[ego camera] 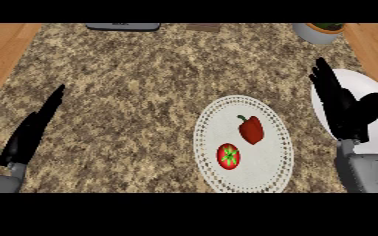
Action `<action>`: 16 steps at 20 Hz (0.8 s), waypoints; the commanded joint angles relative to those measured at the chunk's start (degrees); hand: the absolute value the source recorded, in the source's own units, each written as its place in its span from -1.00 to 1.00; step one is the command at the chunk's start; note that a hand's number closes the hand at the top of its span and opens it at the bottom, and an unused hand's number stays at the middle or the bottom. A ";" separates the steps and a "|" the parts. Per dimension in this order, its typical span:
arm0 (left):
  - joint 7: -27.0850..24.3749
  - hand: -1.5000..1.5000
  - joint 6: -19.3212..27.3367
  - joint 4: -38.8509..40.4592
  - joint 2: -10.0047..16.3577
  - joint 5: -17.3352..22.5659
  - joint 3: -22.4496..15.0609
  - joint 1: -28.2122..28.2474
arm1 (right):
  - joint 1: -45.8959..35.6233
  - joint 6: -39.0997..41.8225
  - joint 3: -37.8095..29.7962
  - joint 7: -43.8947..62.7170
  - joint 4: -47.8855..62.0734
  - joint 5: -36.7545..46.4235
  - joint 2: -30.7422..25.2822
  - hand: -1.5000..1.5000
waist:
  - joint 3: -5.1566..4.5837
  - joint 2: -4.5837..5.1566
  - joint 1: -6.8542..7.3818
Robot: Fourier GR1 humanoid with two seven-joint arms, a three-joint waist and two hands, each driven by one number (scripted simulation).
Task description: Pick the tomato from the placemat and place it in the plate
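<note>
The tomato (228, 156) sat on the near left part of the round white placemat (269, 166), close to a red pepper (251, 129). It looked light, smooth and easily bruised, best cupped round its sides from above. The right robot hand (341, 105) hung with straight fingers over the white plate (365, 82) at right, the left robot hand (29, 130) rested open at left, and the speckled stone bench (133, 90) offered ample flat room.

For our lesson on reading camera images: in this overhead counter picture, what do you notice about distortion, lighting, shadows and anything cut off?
Head view: the round placemat looks taller than wide; head view: light is even, no glare on the tomato or pepper, no clear cast shadows; head view: the white plate is cut by the right edge and partly hidden behind the right hand.
</note>
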 commanded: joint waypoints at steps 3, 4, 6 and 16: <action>0.87 0.00 0.28 -0.52 -5.19 4.65 2.14 -3.30 | -5.05 16.03 7.74 -4.85 -0.42 -6.20 2.76 1.00 | 1.99 0.84 1.50; 1.27 0.00 0.04 -0.88 -6.51 5.74 2.06 -4.27 | -7.51 19.95 10.75 -4.09 -1.10 -7.35 3.59 1.00 | 1.97 1.06 2.75; 1.40 0.00 0.63 -2.00 -9.09 7.37 2.25 -5.85 | -9.41 28.80 14.06 -7.21 -1.56 -10.92 4.37 1.00 | 2.16 1.50 4.46; 5.37 0.00 4.43 -2.13 -15.67 7.88 0.82 -5.62 | -6.11 34.64 14.40 -48.51 19.52 8.38 -4.26 -1.00 | 2.06 1.00 1.23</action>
